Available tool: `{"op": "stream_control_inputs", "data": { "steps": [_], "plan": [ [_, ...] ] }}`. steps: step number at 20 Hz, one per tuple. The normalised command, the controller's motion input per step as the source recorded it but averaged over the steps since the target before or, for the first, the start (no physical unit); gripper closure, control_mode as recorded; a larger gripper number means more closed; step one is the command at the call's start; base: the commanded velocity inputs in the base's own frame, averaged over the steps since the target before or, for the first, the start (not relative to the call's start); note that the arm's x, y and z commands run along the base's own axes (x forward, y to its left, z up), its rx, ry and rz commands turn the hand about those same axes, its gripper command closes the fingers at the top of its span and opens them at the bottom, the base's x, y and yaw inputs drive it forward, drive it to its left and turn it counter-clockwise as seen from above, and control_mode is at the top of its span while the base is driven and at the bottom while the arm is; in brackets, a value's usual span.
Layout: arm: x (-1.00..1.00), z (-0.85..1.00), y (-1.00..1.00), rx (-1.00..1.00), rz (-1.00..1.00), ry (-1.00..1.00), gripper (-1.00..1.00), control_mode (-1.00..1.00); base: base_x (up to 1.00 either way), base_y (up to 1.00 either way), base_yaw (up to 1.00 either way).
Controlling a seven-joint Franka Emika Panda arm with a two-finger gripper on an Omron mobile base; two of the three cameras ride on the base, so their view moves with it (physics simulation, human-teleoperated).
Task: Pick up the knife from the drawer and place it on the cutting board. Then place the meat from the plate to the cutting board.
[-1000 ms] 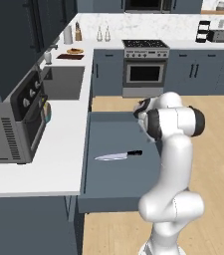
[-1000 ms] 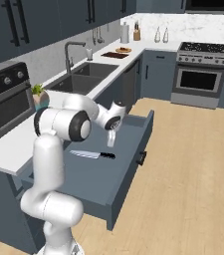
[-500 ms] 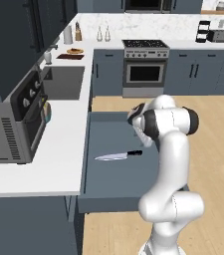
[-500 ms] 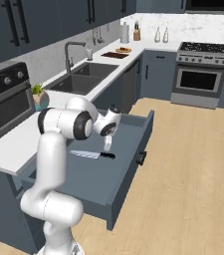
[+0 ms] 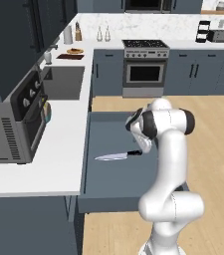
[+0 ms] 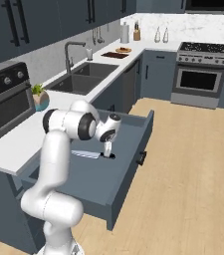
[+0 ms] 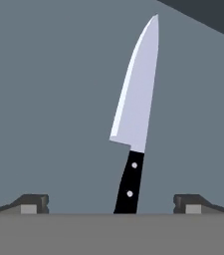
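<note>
While pulled fully out from under the table (image 5: 58, 154), holds one item: drawer (image 5: 114, 184), slate blue-grey, flat-bottomed, with the knife (image 5: 117, 156) lying flat on its floor about midway along. Long pointed silver blade aimed toward the table side of the drawer, short black handle (image 7: 129, 185) with two pale rivets toward the open aisle side. Low over the knife, end effector (image 7: 111, 203), fingers (image 7: 32, 203) spread wide, one on either side of the handle, not touching it. Butt end of the handle cut off at the bottom of the hand view; in the right base view, handle partly hidden behind the end effector (image 6: 107, 150). Far from the drawer, beyond the sink (image 6: 81, 82), dark reddish cutting board (image 5: 69, 57) on the table with an orange-brown plate (image 5: 75, 51) just behind it; anything on the plate too small to make out.
</note>
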Motion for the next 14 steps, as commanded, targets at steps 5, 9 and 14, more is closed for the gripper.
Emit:
{"op": "stream_control_inputs", "data": {
  "steps": [5, 9, 14],
  "plan": [
    [0.14, -0.26, 0.0, 0.0, 0.0, 0.0, -1.0, -1.0, 0.0, 0.0, 0.0],
    [0.32, -0.22, 0.0, 0.0, 0.0, 0.0, -1.0, -1.0, 0.0, 0.0, 0.0],
    [0.23, -0.2, -0.01, 0.0, 0.0, 0.0, -1.0, -1.0, 0.0, 0.0, 0.0]
  ]
}}
